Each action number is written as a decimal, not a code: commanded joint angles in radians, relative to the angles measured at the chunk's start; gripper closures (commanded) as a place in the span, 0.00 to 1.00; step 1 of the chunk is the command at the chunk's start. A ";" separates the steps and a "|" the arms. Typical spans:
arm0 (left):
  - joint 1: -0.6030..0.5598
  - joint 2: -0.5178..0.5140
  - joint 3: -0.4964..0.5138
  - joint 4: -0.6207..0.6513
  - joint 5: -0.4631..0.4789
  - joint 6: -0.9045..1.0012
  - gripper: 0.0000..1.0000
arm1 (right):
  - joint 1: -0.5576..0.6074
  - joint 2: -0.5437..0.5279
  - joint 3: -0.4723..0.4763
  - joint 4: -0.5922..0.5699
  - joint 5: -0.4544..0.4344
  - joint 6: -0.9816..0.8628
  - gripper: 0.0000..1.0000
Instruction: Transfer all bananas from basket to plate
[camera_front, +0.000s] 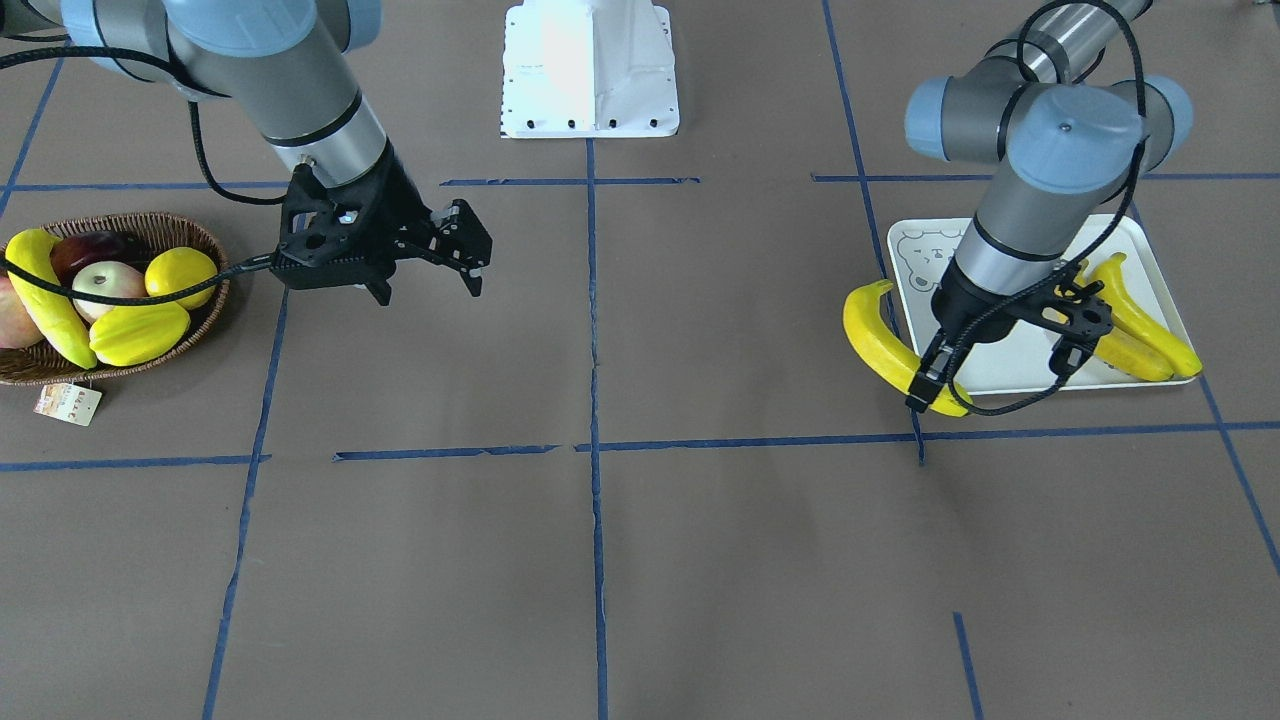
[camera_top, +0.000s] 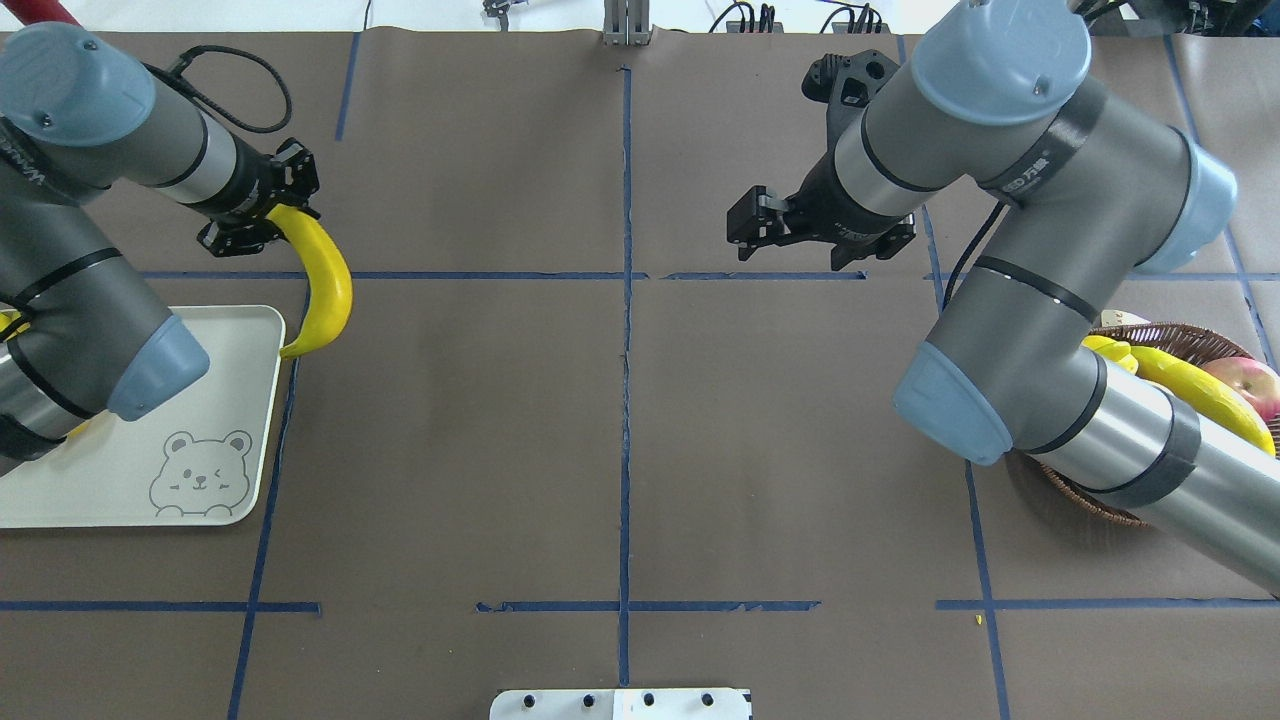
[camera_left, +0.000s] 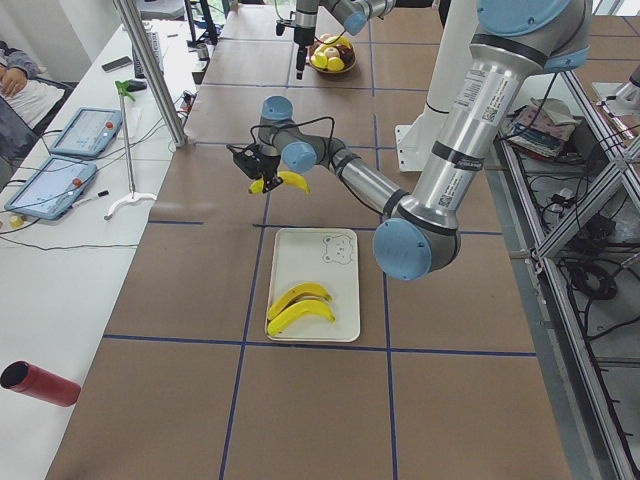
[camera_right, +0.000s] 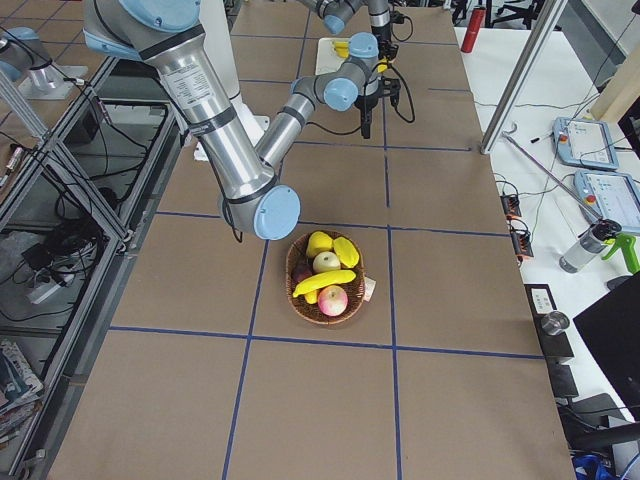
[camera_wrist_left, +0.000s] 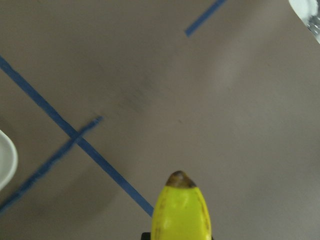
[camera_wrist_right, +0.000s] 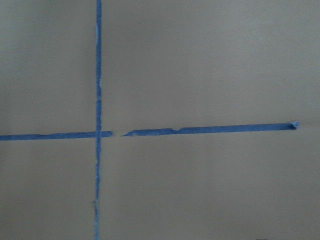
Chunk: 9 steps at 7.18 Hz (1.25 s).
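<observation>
The banana (camera_top: 325, 285) clamped in the left tool (camera_top: 272, 212) was best carried fully over the plate (camera_top: 120, 420) and lowered flat before release, while the right tool (camera_top: 790, 250) hung open.

The banana (camera_top: 325, 285) pinched in the left gripper (camera_top: 266, 208) has smooth, faintly glossy yellow skin; the gripper itself is matt black plastic. Beside it, the plate (camera_top: 100, 470) looks like smooth, satin off-white plastic. Beneath lies a matt brown paper table covering (camera_top: 450, 420) crossed by blue tape (camera_top: 625, 400).
</observation>
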 joint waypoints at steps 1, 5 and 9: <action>-0.047 0.164 0.000 0.014 0.001 0.176 1.00 | 0.082 -0.004 0.003 -0.114 0.049 -0.139 0.01; -0.070 0.278 0.053 -0.084 0.001 0.280 0.95 | 0.098 -0.016 0.017 -0.124 0.051 -0.166 0.01; -0.076 0.301 0.181 -0.268 -0.008 0.295 0.00 | 0.095 -0.018 0.015 -0.124 0.051 -0.168 0.01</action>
